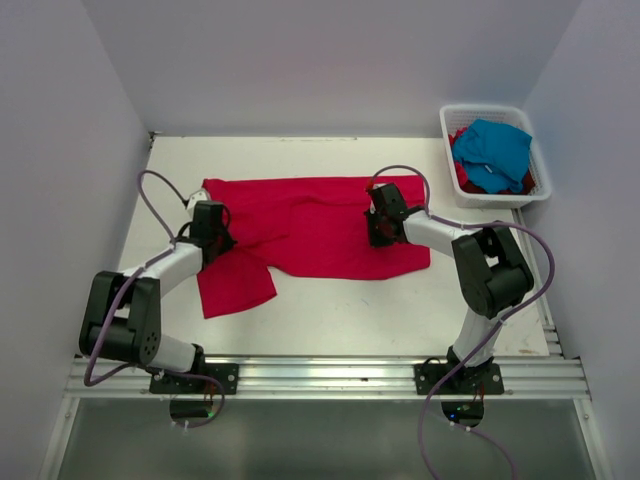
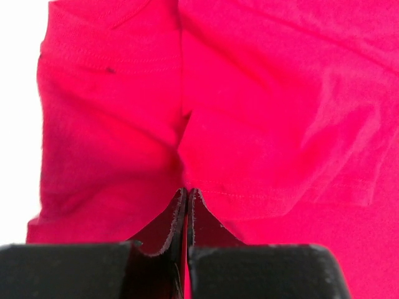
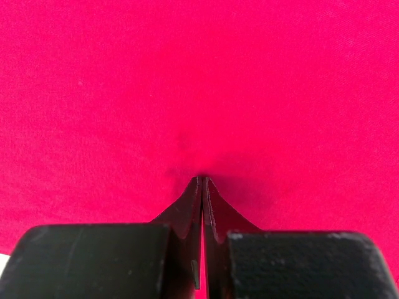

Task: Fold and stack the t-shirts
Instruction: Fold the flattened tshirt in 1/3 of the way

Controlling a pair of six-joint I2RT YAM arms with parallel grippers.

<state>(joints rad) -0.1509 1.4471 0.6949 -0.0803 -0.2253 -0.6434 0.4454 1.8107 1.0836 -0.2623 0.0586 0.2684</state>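
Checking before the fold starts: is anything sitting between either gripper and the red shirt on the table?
Nothing visible. The left gripper and right gripper are both shut directly on the red shirt.

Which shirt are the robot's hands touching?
The big red shirt spread on the table: the left gripper pinches it and the right gripper rests shut on it. The blue shirt lies bunched in the white basket, untouched.

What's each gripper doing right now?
Left gripper: closed, pinching the red t-shirt.
Right gripper: closed, resting on the same red t-shirt.
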